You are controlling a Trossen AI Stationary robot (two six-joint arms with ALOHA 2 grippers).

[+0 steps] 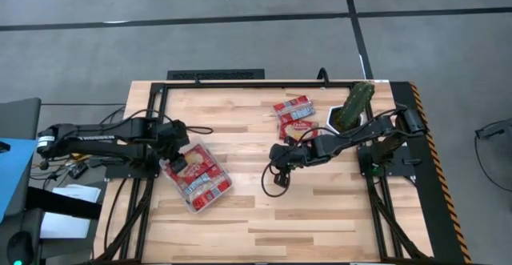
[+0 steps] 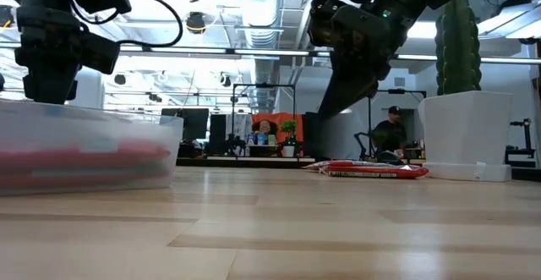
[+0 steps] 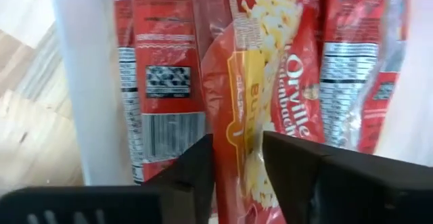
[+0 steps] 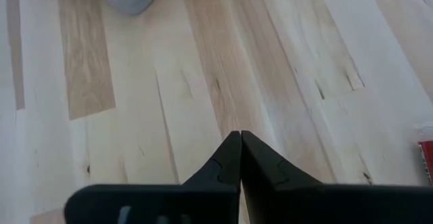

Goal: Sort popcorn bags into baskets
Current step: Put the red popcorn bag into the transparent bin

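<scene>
Popcorn bags (image 1: 198,177) lie in the basket (image 1: 226,186), others (image 1: 293,114) beside the plant pot (image 1: 346,118)

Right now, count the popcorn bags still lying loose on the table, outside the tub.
2 visible: one popcorn bag near the table's far edge and another overlapping it on the near side, both left of the plant pot. More may be hidden beneath them.

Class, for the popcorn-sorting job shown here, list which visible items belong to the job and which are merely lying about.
Belongs to the job:
- popcorn bags in the tub
- loose popcorn bags
- clear tub

Lying about:
- potted cactus
</scene>
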